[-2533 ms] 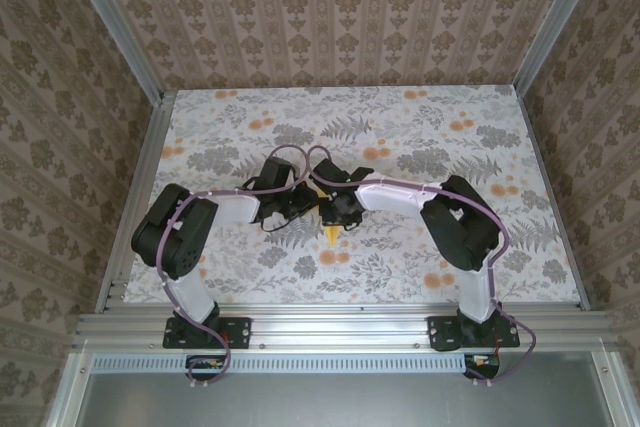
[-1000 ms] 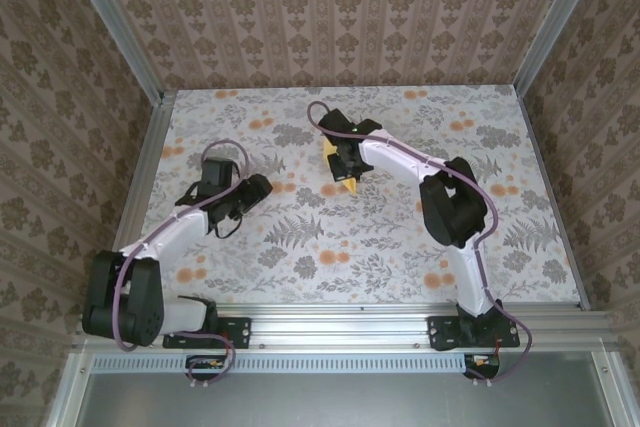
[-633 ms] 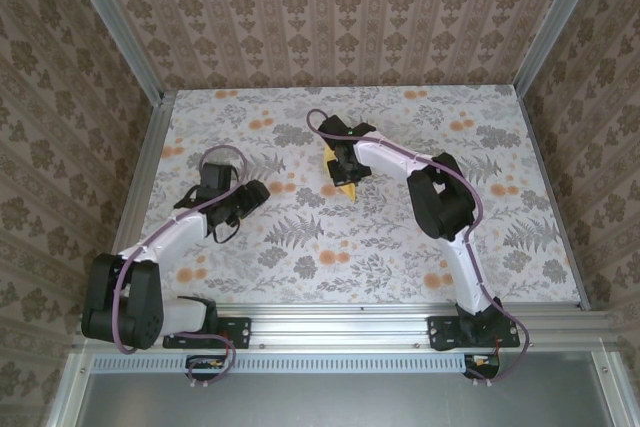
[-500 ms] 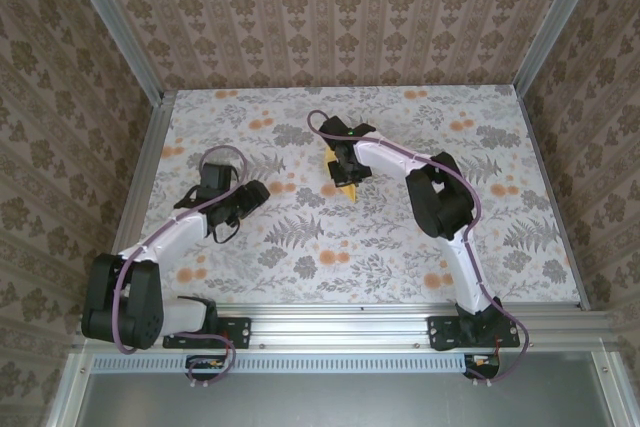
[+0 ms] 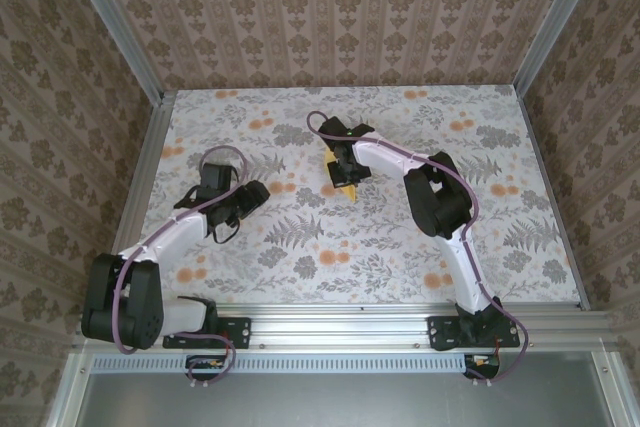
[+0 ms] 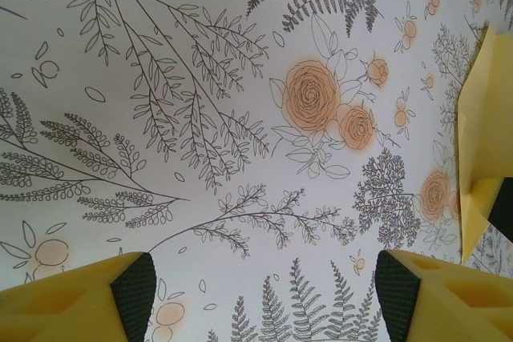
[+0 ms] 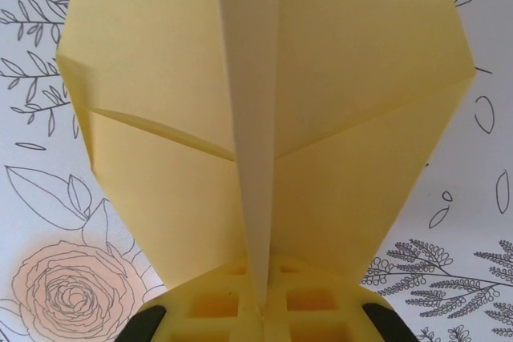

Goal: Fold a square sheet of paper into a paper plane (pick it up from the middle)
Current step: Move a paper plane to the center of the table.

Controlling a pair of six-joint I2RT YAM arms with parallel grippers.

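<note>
Moved farther out, right pincer (image 5: 343, 173) clamps the paper plane (image 5: 346, 190).

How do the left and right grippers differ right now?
The left gripper is open and empty, jaws spread over the floral tabletop; the right gripper is shut on the folded pale-yellow paper plane. The left is toward the table's left, the right near its middle. Both have yellow finger pads.

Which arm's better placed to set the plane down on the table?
Right, most likely. The right gripper grips the paper plane by its centre fold, over the table. The left gripper is open, empty and off to the side.
</note>
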